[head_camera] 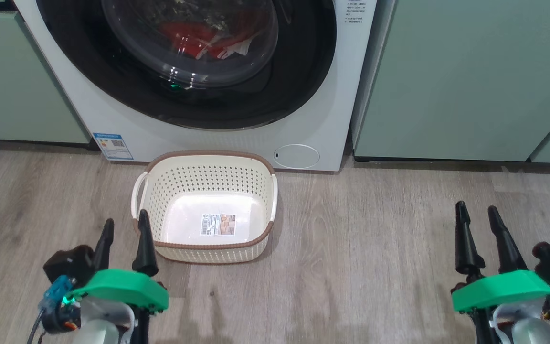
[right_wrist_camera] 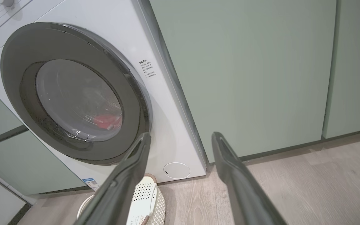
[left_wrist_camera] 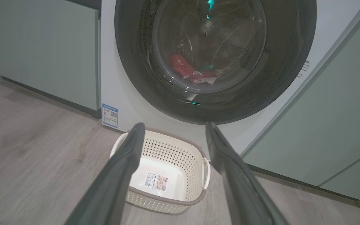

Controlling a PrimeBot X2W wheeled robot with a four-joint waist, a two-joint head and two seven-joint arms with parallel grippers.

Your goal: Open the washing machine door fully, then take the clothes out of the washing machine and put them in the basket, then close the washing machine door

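The white washing machine (head_camera: 89, 114) (right_wrist_camera: 167, 103) stands ahead with its round black-rimmed door (head_camera: 303, 62) (left_wrist_camera: 136, 72) (right_wrist_camera: 17, 78) shut. Red clothes (head_camera: 194, 36) (left_wrist_camera: 183, 67) (right_wrist_camera: 106, 121) lie behind the glass bowl. The cream basket (head_camera: 170, 191) (left_wrist_camera: 173, 150) (right_wrist_camera: 148, 195) sits on the floor right in front of the machine, holding nothing but its paper label. My left gripper (head_camera: 124, 227) (left_wrist_camera: 173, 128) hovers open at the basket's near left corner. My right gripper (head_camera: 476, 209) (right_wrist_camera: 180, 136) is open over bare floor to the right.
Pale green cabinets (head_camera: 466, 76) (left_wrist_camera: 36, 50) flank the machine on both sides. Grey wood-look floor (head_camera: 375, 248) stretches between me and the machine. A small round white hatch (head_camera: 297, 156) sits at the machine's lower right.
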